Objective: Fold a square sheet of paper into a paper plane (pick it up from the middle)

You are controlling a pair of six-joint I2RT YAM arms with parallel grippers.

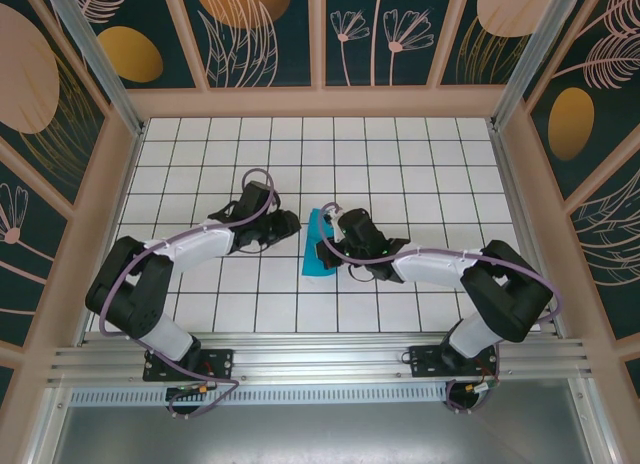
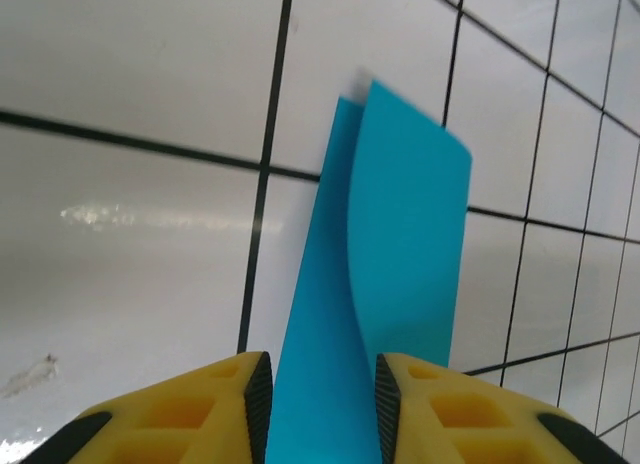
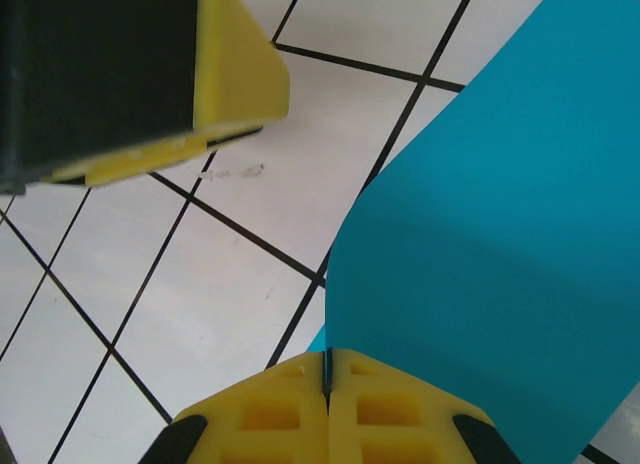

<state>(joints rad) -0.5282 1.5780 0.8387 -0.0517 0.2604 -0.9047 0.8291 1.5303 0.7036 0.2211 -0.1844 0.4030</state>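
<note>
Two limp flaps: square sheet of paper (image 3: pixel 500 234), probably light and tear-prone. Right gripper (image 3: pixel 327 369) pinches its edge; left gripper (image 2: pixel 322 384) spread nearby; grip near crease.

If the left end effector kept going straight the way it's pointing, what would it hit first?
Probably the square sheet of paper, which lies ahead of the fingers of the left end effector.

Qty per type:
- square sheet of paper (image 1: pixel 318 249), teal: 1 pc.
- left arm (image 1: pixel 190 249) + right arm (image 1: pixel 450 266): 2 arms.
- left gripper (image 2: pixel 322 382) + right gripper (image 3: pixel 327 369): 2 grippers.
- tiled table (image 1: pixel 400 154): 1.
</note>
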